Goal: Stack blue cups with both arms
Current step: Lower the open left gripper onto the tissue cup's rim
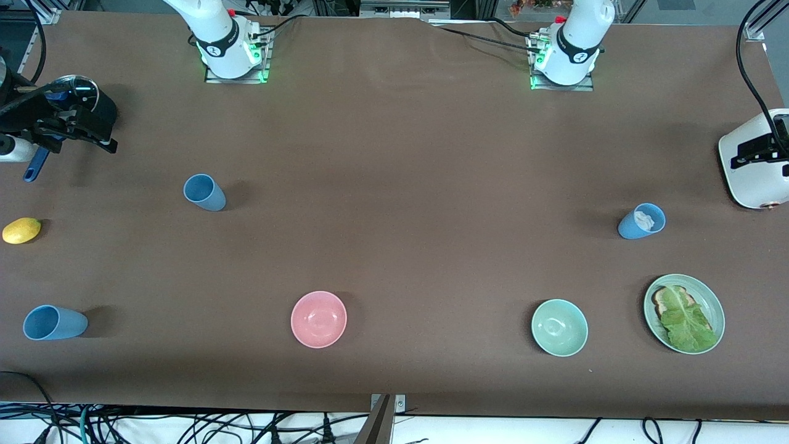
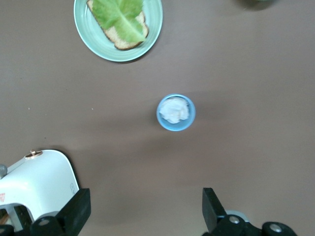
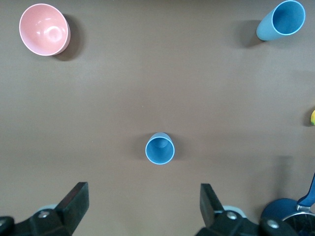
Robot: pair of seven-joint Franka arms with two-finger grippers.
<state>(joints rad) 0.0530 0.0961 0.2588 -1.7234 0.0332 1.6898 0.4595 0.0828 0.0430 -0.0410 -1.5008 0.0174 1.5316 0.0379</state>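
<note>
Under each wrist I had one blue cup standing upright on the surface: the empty cup (image 3: pixel 160 148) at twelve o'clock from the right claw (image 3: pixel 144 204), the cup with white stuff inside (image 2: pixel 175 112) likewise from the left claw (image 2: pixel 146 209). Both claws hung spread apart, holding nothing. A third cup (image 1: pixel 54 322) sat nearest the right arm.

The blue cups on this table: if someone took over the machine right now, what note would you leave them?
Left gripper: open, empty, over the cup holding something white, at the left arm's end.
Right gripper: open, empty, over the empty upright cup.
A third cup stands nearest the front camera at the right arm's end, near the lemon.
The pink bowl, mint bowl and plate with lettuce on bread are not part of the job.
Done: nothing; no cup is stacked.
Left: pick up the cups and nest them.
</note>
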